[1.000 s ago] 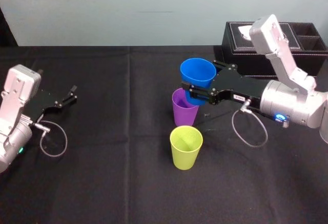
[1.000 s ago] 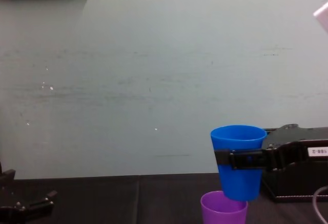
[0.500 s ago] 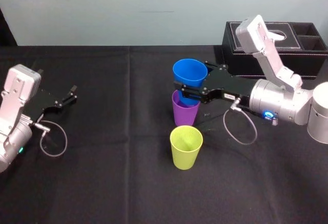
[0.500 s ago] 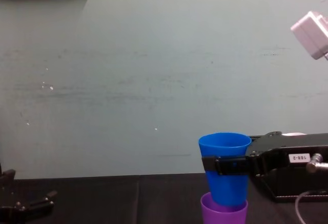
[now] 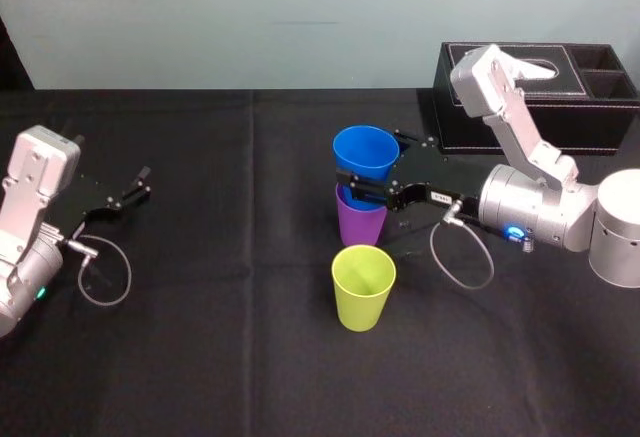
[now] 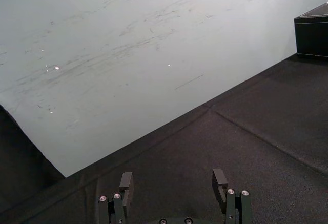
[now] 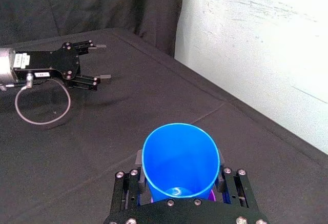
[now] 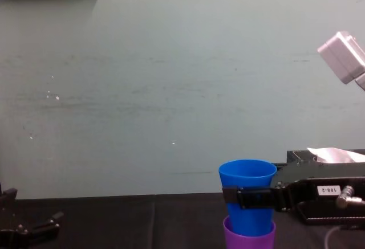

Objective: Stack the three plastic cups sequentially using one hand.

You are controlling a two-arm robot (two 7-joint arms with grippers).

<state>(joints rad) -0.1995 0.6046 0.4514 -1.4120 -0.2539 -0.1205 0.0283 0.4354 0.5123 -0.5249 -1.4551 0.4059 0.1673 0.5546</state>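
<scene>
Setting: black cloth-covered table [image 5: 230,357] against a pale green wall [image 5: 200,17].
Blue cup: smooth, tapered blue plastic cup [image 5: 365,154], centre of the head view. It is upright with its base dipped into the mouth of the purple one. In the chest view much of its body shows above the purple rim, so it is judged not fully seated.
Purple cup: like-sized tapered purple plastic cup [image 5: 360,222], standing on the cloth directly under the blue one as the foot of the stack.
Yellow-green cup: tapered yellow-green plastic cup [image 5: 363,287], below centre, near the purple one but apart from it. It stands alone with its mouth up and is likely the last to go on.
Right gripper: black two-fingered gripper with a small white label [image 5: 368,169], reaching in from the right. Its fingers pinch the blue cup's wall from both sides below the rim, a hold that keeps the cup level and leaves its base free to enter.
Left gripper: labelled black gripper [image 5: 140,185], at the left edge, fingers spread and holding nothing. It sits well apart from the cups, parked because one hand does the work.
Tissue box: black box [image 5: 600,117], upper right, behind the right arm.
</scene>
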